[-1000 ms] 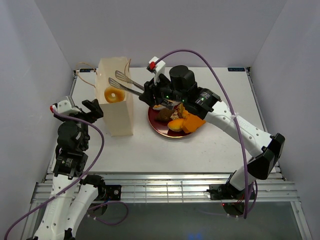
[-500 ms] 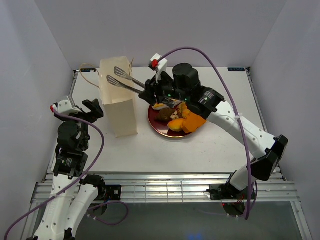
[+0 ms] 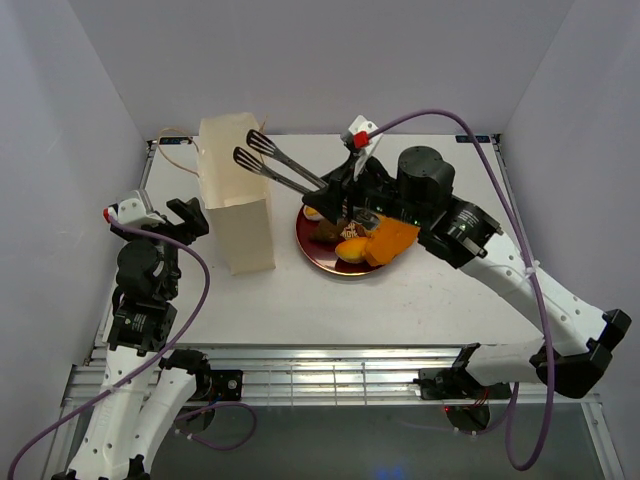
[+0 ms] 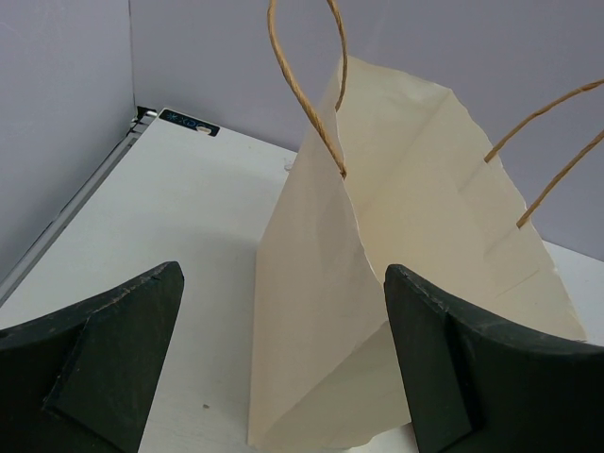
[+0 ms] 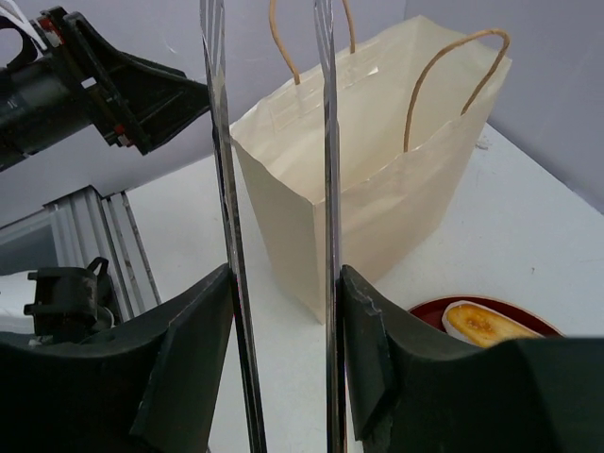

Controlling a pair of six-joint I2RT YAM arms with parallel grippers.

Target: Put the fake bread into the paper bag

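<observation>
The paper bag (image 3: 236, 200) stands upright left of centre, mouth open; it also shows in the left wrist view (image 4: 321, 311) and the right wrist view (image 5: 377, 160). Fake bread lies on the dark red plate (image 3: 318, 258): an orange slab (image 3: 388, 238), a croissant (image 3: 352, 251) and a bun (image 5: 486, 323). My right gripper (image 3: 340, 196) (image 5: 283, 363) is shut on the silver tongs (image 3: 278, 167) (image 5: 327, 189), whose spread tips are empty, just right of the bag's top. My left gripper (image 3: 186, 218) (image 4: 283, 363) is open and empty, close to the bag's left side.
White walls close the table in on the left, back and right. The brown string handles (image 4: 307, 85) stand above the bag's mouth. The left arm (image 5: 94, 85) shows behind the tongs in the right wrist view. A metal rail frame (image 3: 330, 365) runs along the near edge.
The tongs had just let go of a ring doughnut over the bag's mouth a second ago; it is gone from sight now. The right arm has drawn the empty tongs back to the right and up.
</observation>
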